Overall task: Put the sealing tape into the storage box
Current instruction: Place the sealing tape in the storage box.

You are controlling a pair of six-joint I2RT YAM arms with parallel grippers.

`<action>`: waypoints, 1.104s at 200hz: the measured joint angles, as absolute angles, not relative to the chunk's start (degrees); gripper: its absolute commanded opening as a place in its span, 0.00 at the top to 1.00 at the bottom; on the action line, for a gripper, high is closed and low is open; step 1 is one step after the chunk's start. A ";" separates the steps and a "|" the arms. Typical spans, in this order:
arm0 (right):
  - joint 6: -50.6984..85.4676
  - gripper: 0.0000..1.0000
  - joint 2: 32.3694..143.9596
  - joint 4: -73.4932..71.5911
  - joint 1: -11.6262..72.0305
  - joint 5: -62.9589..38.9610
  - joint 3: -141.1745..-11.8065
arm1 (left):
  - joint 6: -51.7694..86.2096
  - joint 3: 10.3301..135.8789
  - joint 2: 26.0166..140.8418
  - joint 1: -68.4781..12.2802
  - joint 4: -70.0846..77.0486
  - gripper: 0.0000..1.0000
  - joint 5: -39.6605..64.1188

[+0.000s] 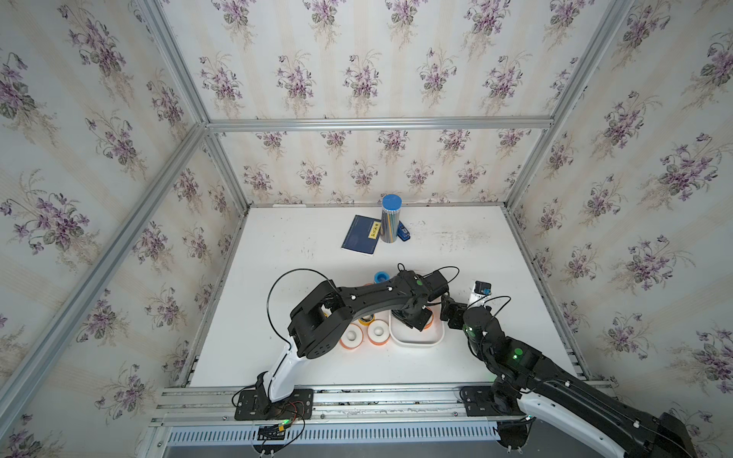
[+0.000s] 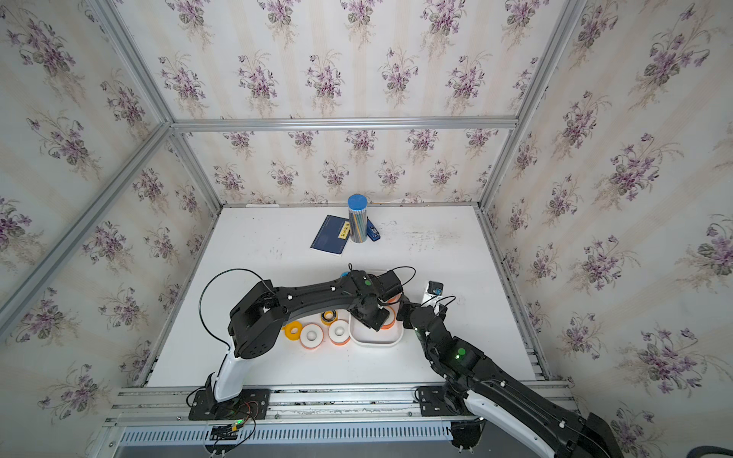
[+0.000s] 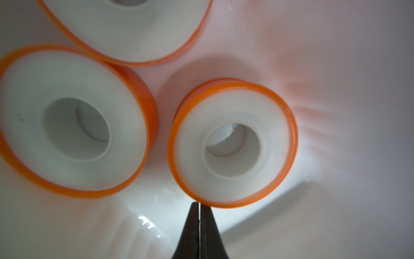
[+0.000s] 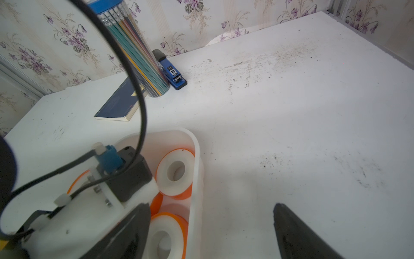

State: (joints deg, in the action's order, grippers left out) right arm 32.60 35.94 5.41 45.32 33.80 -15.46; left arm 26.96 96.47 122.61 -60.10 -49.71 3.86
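L pincer (image 3: 199,205) shut, empty, tips just by sealing tape roll (image 3: 233,143), in storage box (image 3: 340,161)

No lettering can be read in any view. On the notebook (image 1: 359,234), a yellow label (image 1: 374,230) near one edge carries dark characters, too small to make out in both top views. On the stapler (image 4: 173,74), a white sticker (image 4: 173,72) on the upper face bears black marks, blurred in the right wrist view and unreadable.
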 measured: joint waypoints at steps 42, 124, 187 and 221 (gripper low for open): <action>32.60 0.10 35.88 5.41 45.32 33.80 -15.46 | 26.81 95.46 121.82 -60.12 -49.58 1.00 3.57; 32.29 0.07 35.64 5.41 45.32 33.67 -15.57 | 26.98 86.35 104.51 -58.39 -50.83 0.47 -2.61; 28.03 0.11 49.93 5.52 45.32 26.09 -27.11 | 27.20 72.16 83.22 -51.22 -54.37 0.17 -7.88; 24.56 0.12 65.76 9.23 45.52 18.52 -42.81 | 27.20 65.54 72.66 -45.93 -56.55 0.09 -9.37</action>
